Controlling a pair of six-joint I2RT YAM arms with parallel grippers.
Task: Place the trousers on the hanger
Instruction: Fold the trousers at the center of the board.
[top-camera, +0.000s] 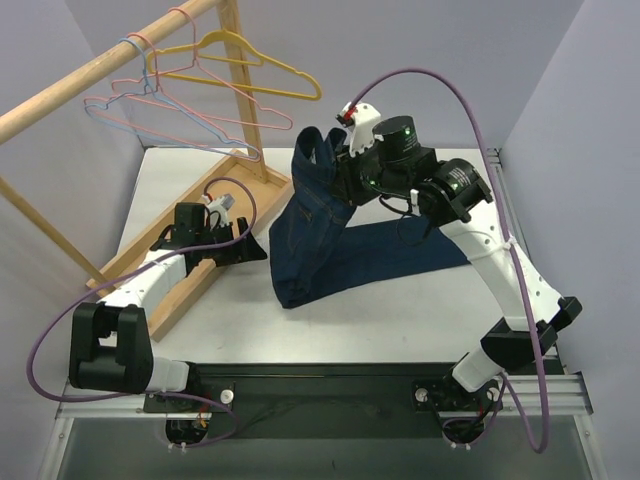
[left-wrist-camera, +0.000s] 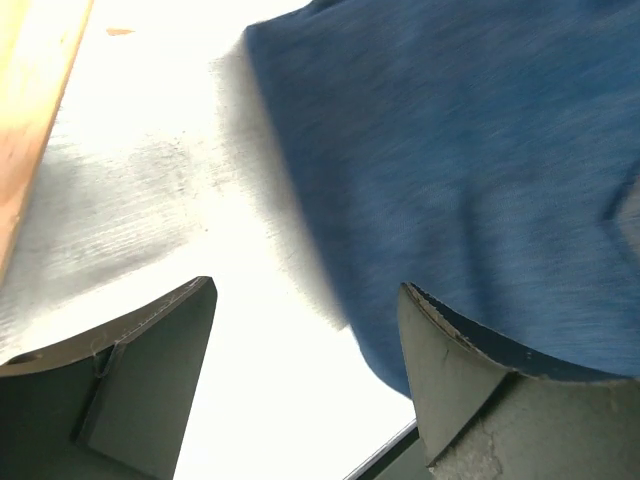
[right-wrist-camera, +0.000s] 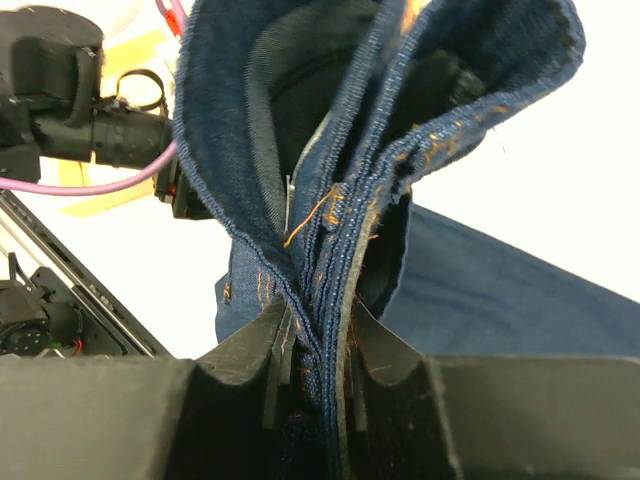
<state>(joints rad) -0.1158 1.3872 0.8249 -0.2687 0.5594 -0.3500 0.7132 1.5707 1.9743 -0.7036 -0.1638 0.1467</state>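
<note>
The trousers (top-camera: 330, 245) are dark blue denim, legs spread on the white table and the waist end lifted up. My right gripper (top-camera: 340, 155) is shut on that raised waist; in the right wrist view the stitched seam (right-wrist-camera: 335, 250) is pinched between the fingers of the right gripper (right-wrist-camera: 320, 340). My left gripper (top-camera: 255, 248) stands open, low over the table beside the trousers' left edge. In the left wrist view nothing lies between the left gripper's (left-wrist-camera: 305, 330) fingers, and denim (left-wrist-camera: 450, 150) lies just past the right one. The light-blue hanger (top-camera: 128, 44) hangs on the wooden rail.
A wooden rail (top-camera: 60, 100) on a wooden frame (top-camera: 245, 90) crosses the back left, with its base board (top-camera: 190, 285) on the table next to my left arm. A yellow hanger (top-camera: 250, 65) and pink hangers (top-camera: 185, 130) hang beside the blue one.
</note>
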